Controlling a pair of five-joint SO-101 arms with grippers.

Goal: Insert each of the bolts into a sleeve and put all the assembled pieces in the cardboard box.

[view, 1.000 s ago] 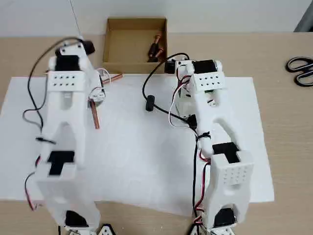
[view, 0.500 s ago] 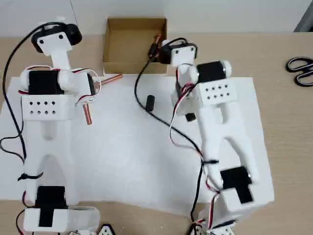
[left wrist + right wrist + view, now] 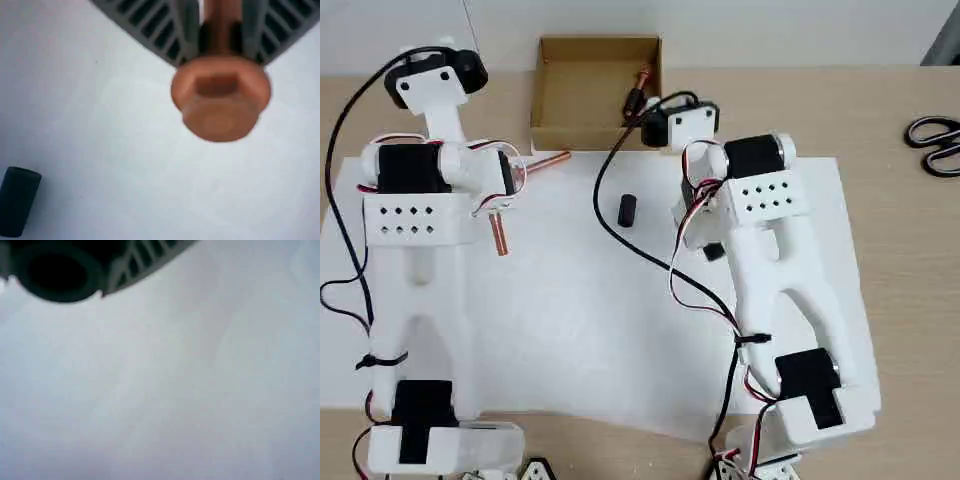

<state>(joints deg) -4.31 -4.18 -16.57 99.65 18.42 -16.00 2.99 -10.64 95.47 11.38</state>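
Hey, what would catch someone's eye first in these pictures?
The copper bolt clamped in the left gripper, its head facing the wrist camera, above the white sheet. The right gripper holds a black sleeve end-on, and a second sleeve lies loose on the sheet between the arms, near the cardboard box.

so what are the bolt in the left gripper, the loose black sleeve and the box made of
The bolt looks like metal with a smooth copper-coloured finish and a faint sheen on its head. The sleeve is matte black, probably plastic or rubber. The box is plain brown cardboard, dull and unprinted.
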